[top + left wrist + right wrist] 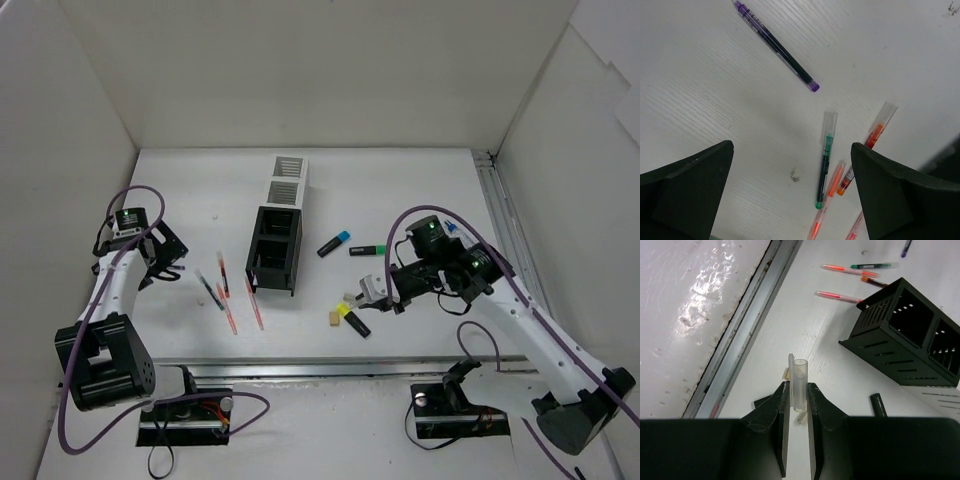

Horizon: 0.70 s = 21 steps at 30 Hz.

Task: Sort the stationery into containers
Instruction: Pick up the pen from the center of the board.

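Observation:
My right gripper is shut on a small clear pen cap, held upright well above the table. In the top view it hovers over a beige eraser and a yellow-capped highlighter. Blue-capped and green-capped highlighters lie behind it. The containers stand in a row, black boxes near and white boxes far. My left gripper is open and empty above several pens: a purple-tipped one, a green one and red ones.
A metal rail runs along the table's front edge, and it also shows in the right wrist view. Another rail runs down the right side. White walls enclose the table on three sides. Purple cables loop off both arms.

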{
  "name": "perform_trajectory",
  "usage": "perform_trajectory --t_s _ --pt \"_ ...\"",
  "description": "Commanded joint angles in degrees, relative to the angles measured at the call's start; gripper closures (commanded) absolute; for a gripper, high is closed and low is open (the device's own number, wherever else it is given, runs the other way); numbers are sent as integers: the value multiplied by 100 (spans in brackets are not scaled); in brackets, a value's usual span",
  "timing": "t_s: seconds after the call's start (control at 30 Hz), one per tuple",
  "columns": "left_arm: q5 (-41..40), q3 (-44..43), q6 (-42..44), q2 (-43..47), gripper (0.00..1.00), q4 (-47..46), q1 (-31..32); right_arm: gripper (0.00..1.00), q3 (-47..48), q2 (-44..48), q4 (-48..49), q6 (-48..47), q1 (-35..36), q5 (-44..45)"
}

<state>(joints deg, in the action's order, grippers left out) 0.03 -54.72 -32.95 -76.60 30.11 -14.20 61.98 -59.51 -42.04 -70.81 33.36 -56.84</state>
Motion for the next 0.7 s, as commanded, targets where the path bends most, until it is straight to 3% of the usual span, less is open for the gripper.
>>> perform_trajectory --t_s 0.0,0.17,0.23,0.27,0.33,0.47,0.6,0.67 --pt "146 -408 61 -22 1 -119 22 100 726 -552 -1226 -1479 179 304" --pt "146 -443 61 -66 1 -119 22 100 1535 -1352 -2095 -2225 398 989" --pt "181 -600 113 -171 1 -6 22 100 2194 -1597 -2088 -1869 460 1104" --pt "112 -662 122 -215 1 56 22 100 2561 -1686 -2715 -2128 504 1174" --pt "50 -750 78 -312 1 126 22 100 2705 -1879 -3012 -2553 522 1385" --pt "137 -970 -88 -566 0 320 -171 100 2776 -2135 -2117 -1543 583 1859" --pt "50 -1225 -474 -795 1 531 -242 100 2934 -2600 -633 484 619 3165" --pt "23 -1287 -668 -935 1 549 -294 100 3144 -3022 -60 812 627 3678"
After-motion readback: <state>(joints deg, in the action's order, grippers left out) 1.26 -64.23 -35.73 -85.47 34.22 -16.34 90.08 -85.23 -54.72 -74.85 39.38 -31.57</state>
